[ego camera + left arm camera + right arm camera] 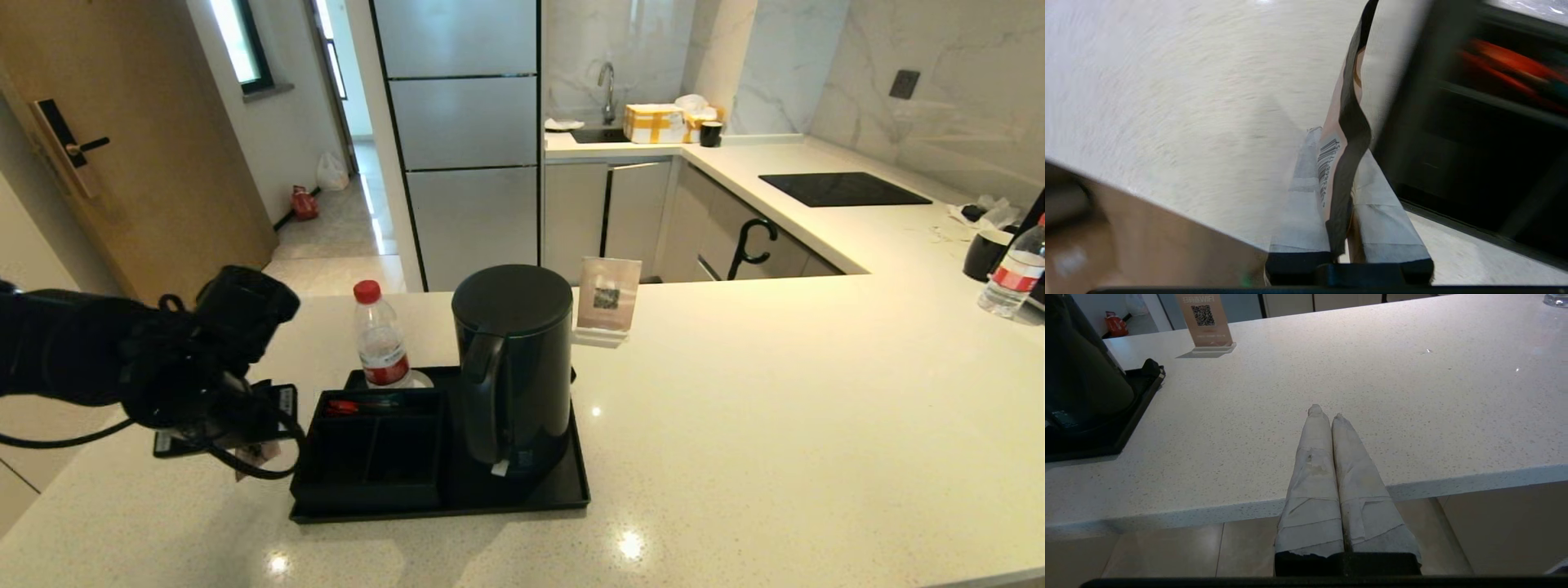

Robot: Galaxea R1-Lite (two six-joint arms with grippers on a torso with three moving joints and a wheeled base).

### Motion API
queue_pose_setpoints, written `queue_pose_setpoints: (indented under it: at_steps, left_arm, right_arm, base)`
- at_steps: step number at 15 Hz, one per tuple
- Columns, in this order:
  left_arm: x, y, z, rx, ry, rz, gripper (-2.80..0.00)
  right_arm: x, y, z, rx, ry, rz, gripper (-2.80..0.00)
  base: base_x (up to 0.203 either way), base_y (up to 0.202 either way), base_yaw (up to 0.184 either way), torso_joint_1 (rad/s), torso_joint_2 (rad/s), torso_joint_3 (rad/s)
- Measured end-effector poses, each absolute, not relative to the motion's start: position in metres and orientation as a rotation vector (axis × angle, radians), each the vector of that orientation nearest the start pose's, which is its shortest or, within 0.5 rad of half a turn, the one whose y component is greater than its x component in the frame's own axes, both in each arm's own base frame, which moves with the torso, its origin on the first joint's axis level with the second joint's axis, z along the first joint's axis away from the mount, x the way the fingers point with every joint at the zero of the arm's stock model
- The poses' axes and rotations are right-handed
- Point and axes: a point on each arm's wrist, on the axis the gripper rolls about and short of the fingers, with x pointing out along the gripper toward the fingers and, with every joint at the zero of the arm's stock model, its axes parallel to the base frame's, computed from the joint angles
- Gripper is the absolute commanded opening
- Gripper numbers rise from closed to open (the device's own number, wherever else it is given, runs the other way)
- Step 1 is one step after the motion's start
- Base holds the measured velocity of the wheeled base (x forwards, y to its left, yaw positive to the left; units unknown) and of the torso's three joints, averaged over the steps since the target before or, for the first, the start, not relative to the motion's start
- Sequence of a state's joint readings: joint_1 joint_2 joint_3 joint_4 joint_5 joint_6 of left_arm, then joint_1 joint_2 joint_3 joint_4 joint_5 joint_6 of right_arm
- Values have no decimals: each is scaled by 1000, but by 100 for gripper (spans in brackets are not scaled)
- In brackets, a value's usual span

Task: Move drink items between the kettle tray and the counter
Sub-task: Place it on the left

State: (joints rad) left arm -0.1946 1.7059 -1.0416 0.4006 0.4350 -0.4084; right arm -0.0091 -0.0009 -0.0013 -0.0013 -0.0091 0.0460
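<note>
1. Head view shows the left gripper (245, 437) at the lower left of the frame, just left of the tray (522, 498), with a pale sachet (260, 451) hanging under it over the tabletop (775, 408).
2. Left wrist view settles the grip: the jaws are clamped on the sachet (1345, 134), pinching it at one end, so the loose part stands up between the taped fingers (1302, 212) and bends in a wave. My guess is that it is held by the edge because so flat a packet offers little else to pinch.
3. Beside the sachet in that view is the dark wall of the tray's compartment box (1412, 122), so the packet is outside the tray, near its left wall; I cannot tell whether it touches the stone.
4. At the middle of the head view the kettle (513, 367) stands upright on the tray, handle at its front left, with a water bottle (380, 343) behind the compartments.
5. Room: the tabletop left of the tray is a fairly wide stretch before its edge at the lower left. Right of the tray the stone lies open up to a card stand (608, 298) behind it.
6. Right wrist view shows the right gripper (1325, 412) parked in front of the tabletop's near edge, jaws together and holding nothing.
</note>
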Motion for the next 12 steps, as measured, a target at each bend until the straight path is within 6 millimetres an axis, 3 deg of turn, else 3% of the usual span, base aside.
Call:
queue_pose_setpoints:
  at_steps: [3, 5, 11, 12]
  left_arm:
    - [265, -6, 164, -157, 966, 467, -280]
    - [260, 14, 154, -186, 1005, 524, -280]
    - [265, 31, 127, -209, 1102, 560, -280]
    - [269, 31, 120, -208, 1108, 561, 0]
  right_arm:
    - [-23, 0, 76, 46, -4, -20, -280]
    - [-23, 0, 76, 46, -4, -19, -280]
    - [-23, 0, 76, 46, -3, -19, -280]
    - [-23, 0, 76, 46, -3, -19, -280]
  base:
    - [0, 0, 0, 0, 0, 0]
    - [0, 0, 0, 0, 0, 0]
    - [0, 0, 0, 0, 0, 0]
    - [0, 0, 0, 0, 0, 0]
